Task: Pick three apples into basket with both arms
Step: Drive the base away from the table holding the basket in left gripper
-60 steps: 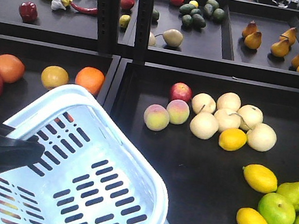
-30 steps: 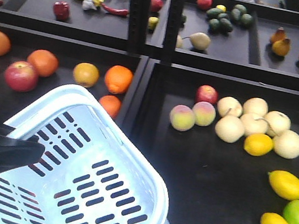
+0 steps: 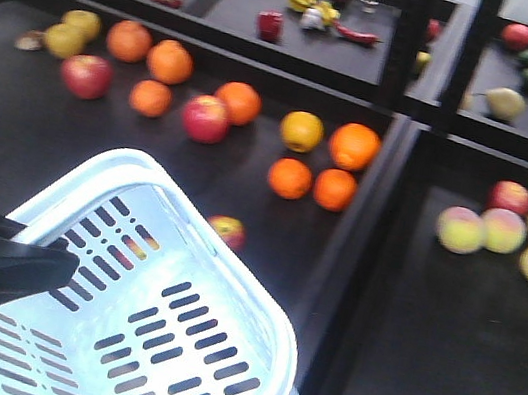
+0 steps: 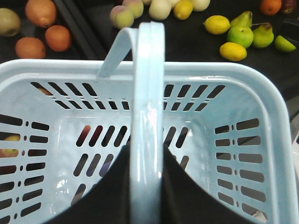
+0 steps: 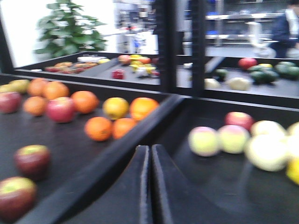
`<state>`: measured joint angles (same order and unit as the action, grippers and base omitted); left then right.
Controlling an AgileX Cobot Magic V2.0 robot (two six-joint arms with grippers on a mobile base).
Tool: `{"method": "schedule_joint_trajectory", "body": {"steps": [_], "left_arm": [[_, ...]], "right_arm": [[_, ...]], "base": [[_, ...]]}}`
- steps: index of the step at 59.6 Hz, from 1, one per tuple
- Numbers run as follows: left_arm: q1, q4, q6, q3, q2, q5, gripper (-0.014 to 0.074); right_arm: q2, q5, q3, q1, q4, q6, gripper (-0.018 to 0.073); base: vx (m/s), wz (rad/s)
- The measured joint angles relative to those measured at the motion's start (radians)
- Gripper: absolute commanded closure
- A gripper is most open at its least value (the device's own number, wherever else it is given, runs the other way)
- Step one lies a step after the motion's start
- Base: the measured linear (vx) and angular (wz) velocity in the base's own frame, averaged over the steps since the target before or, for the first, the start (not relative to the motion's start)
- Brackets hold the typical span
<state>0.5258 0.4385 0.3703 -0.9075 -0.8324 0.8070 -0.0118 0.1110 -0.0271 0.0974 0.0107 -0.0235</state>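
Note:
The pale blue basket (image 3: 275, 323) fills the lower left of the front view, hanging from its handle (image 4: 148, 93). My left gripper (image 4: 147, 156) is shut on that handle, one black finger on each side. One dark red apple (image 3: 226, 231) with a yellow-green patch lies on the black tray just behind the basket's far rim. In the right wrist view, two dark red apples (image 5: 32, 160) (image 5: 15, 196) lie at the lower left. My right gripper (image 5: 150, 148) is shut with nothing in it, above the raised tray divider. Reddish fruit shows through the basket's slots (image 4: 85, 135).
Oranges (image 3: 354, 145) and lighter red apples (image 3: 205, 118) are scattered over the left tray. A raised black divider (image 3: 369, 235) separates it from the right tray, which holds peaches (image 3: 461, 230). Black shelf posts (image 3: 414, 30) stand behind. Lemons and green pears (image 4: 233, 50) lie past the basket.
The front view has swung left: fruit and shelf posts have slid to the right, and the left tray with oranges and apples now fills the view. The basket keeps its place in the frame.

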Motion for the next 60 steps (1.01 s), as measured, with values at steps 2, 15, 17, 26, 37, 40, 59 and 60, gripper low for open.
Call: {"method": "schedule_joint_trajectory", "body": {"steps": [2, 15, 17, 26, 37, 40, 59, 60], "left_arm": [[0.000, 0.000, 0.000, 0.000, 0.000, 0.000, 0.0604], [0.000, 0.000, 0.000, 0.000, 0.000, 0.000, 0.0604], [0.000, 0.000, 0.000, 0.000, 0.000, 0.000, 0.0604], [0.000, 0.000, 0.000, 0.000, 0.000, 0.000, 0.0604], [0.000, -0.001, 0.000, 0.000, 0.001, 0.001, 0.0604], [0.000, -0.001, 0.000, 0.000, 0.001, 0.001, 0.0604], [0.000, -0.001, -0.001, 0.000, 0.000, 0.002, 0.0604], [0.000, -0.001, -0.001, 0.000, 0.000, 0.002, 0.0604]], "right_arm": [[0.000, 0.000, 0.000, 0.000, 0.000, 0.000, 0.0567], [0.000, 0.000, 0.000, 0.000, 0.000, 0.000, 0.0567], [0.000, 0.000, 0.000, 0.000, 0.000, 0.000, 0.0567], [0.000, 0.000, 0.000, 0.000, 0.000, 0.000, 0.0567], [0.000, 0.000, 0.000, 0.000, 0.000, 0.000, 0.0567], [0.000, 0.000, 0.000, 0.000, 0.000, 0.000, 0.0567], [0.000, 0.000, 0.000, 0.000, 0.000, 0.000, 0.0567], [0.000, 0.000, 0.000, 0.000, 0.000, 0.000, 0.0567]], "base": [[-0.17, 0.67], [-0.18, 0.69], [-0.18, 0.69], [-0.18, 0.68], [-0.16, 0.63], [-0.15, 0.57], [-0.14, 0.54], [-0.13, 0.52]]}}
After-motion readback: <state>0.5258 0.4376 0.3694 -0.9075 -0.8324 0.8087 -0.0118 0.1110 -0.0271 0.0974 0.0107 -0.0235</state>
